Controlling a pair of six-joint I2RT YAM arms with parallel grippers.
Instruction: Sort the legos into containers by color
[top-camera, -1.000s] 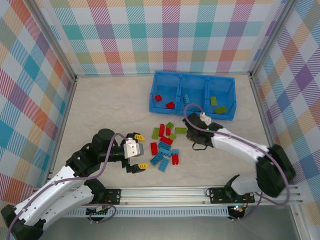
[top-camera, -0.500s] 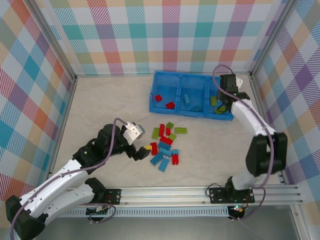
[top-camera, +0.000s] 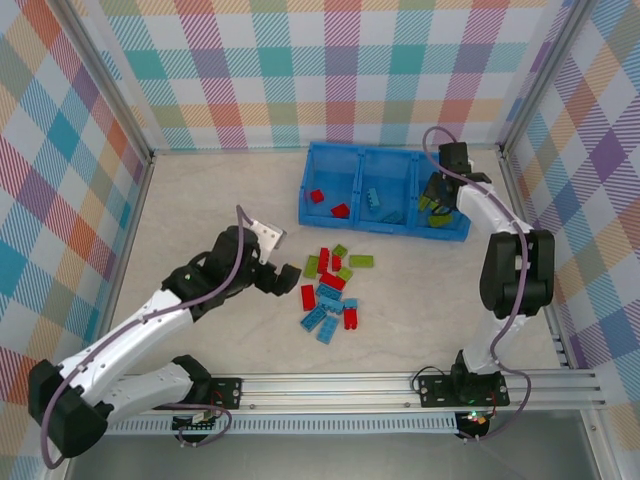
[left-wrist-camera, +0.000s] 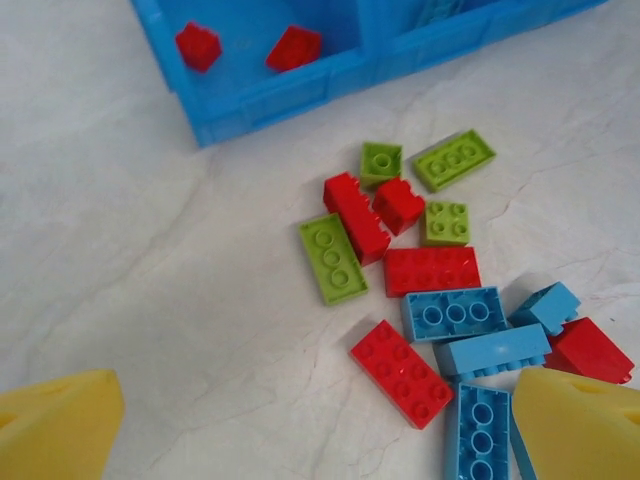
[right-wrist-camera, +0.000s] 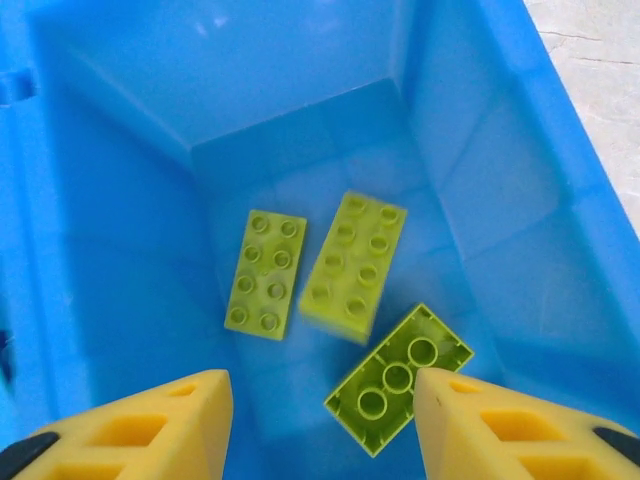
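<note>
The legos are split two ways. A loose pile (top-camera: 330, 290) of red, light blue and lime green bricks lies on the table (top-camera: 200, 210) just near of the blue bin (top-camera: 380, 228). The rest are already sorted: two red bricks (top-camera: 328, 203) in the left compartment, blue ones (top-camera: 372, 198) in the middle, green in the right.

The change is in that right compartment (right-wrist-camera: 120, 200). A second ago it held two green bricks and my right arm was down at the pile's right edge. Now three are there, the third brick (right-wrist-camera: 400, 378) still dropping between the other two. The right jaws hang over it, parted, with nothing between the yellow fingers (right-wrist-camera: 130, 425). I judge the brick has just been let go, so one more green is sorted and that arm is free to go back.

My left arm (top-camera: 215, 280) has meanwhile shifted a little farther back at the pile's left edge. Its jaws stand wide open and empty above the table, with a red brick (left-wrist-camera: 402, 372) nearly between them. That looks like the next pick, bound for the left compartment.
</note>
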